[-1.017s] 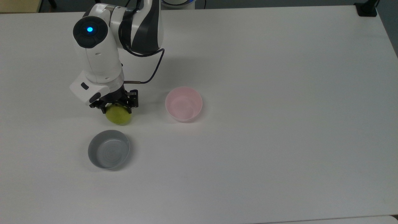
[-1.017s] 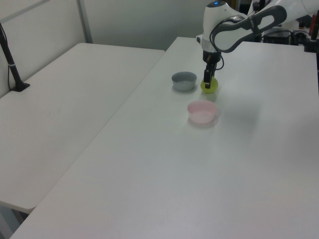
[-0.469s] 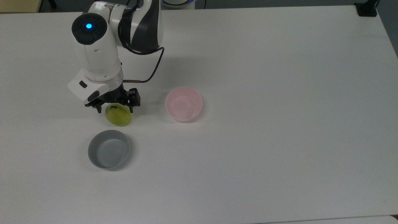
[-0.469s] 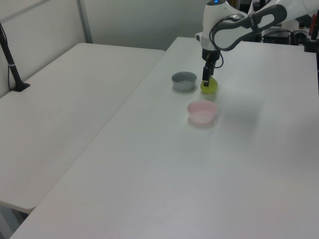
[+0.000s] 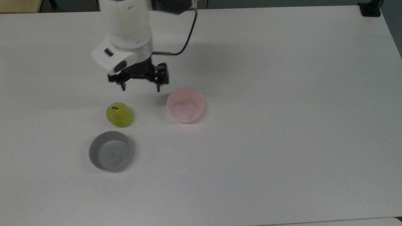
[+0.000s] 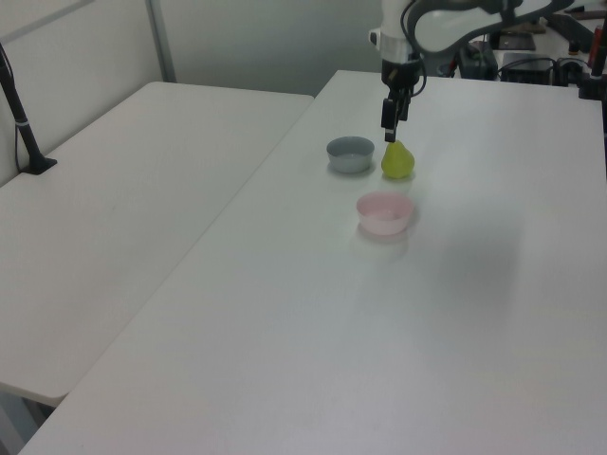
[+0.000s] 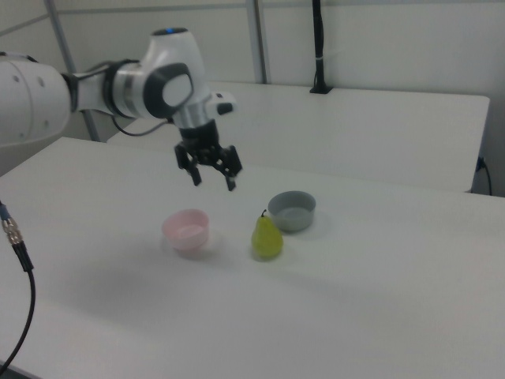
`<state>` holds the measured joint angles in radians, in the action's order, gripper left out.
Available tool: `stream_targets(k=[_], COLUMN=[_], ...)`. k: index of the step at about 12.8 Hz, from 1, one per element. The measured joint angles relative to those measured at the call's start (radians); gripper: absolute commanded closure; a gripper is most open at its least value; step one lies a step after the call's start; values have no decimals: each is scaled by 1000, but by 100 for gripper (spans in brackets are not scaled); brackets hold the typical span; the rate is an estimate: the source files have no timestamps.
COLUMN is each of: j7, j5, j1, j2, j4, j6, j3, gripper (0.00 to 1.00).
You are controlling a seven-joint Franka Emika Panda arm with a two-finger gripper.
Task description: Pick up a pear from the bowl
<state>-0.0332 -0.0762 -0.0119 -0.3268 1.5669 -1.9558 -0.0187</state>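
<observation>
The yellow-green pear [image 5: 119, 115] [image 6: 397, 160] [image 7: 267, 236] stands upright on the white table, between the two bowls and outside both. The pale pink bowl [image 5: 185, 104] [image 6: 385, 212] [image 7: 187, 229] sits empty in the top view's middle. My gripper [image 5: 140, 87] [image 6: 390, 127] [image 7: 213, 178] hangs open in the air above the table, well clear of the pear, with nothing between its fingers. In the right view it hovers above the gap between the pink bowl and the pear.
A grey bowl [image 5: 110, 150] [image 6: 350, 154] [image 7: 292, 210] stands empty just beyond the pear. The arm's black cable [image 5: 187, 37] loops beside the wrist. A second white table [image 6: 123, 180] adjoins at the left view's left.
The gripper was down around the pear on the table a second ago. It has opened, let the pear go and risen up and toward the top view's right.
</observation>
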Motion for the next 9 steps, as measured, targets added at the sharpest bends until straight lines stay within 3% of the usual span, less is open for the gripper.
stream_targets(k=[5,9], j7=[137,176], j5=[8,31], j1=[112,119], j2=[176,247], j4=[6,39], j6=[182,227], j3=[1,-15], gripper=[0,0])
